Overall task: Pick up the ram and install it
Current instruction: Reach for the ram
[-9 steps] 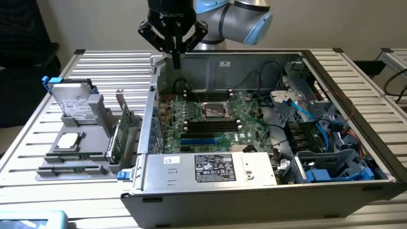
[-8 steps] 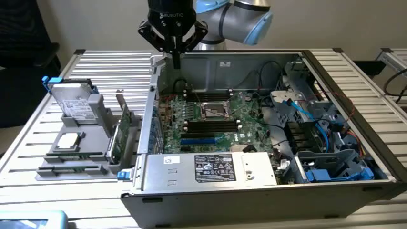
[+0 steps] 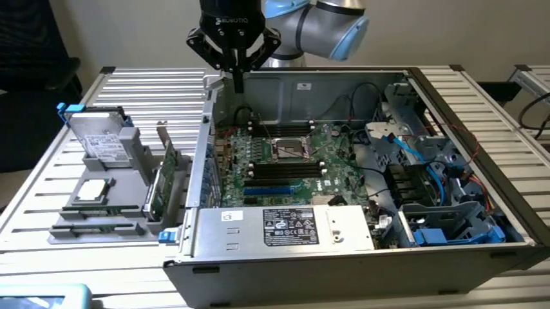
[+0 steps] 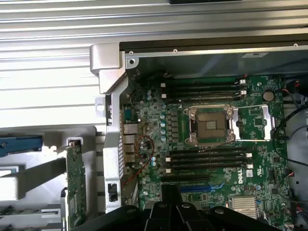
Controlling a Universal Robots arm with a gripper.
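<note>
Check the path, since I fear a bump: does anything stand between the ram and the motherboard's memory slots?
Yes. The ram seems to sit in the gray holder's front slot; the upright expansion card and the case's side wall stand between it and the memory slots, which look empty.

Motherboard (image 3: 333,147) in case (image 3: 344,273), claw (image 3: 238,87) seemingly above.

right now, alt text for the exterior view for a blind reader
A robot arm's shut gripper hangs over the far edge of an open computer case with its green motherboard exposed. On the exterior view's left, a grey holder carries a hard drive and an upright green card.
</note>
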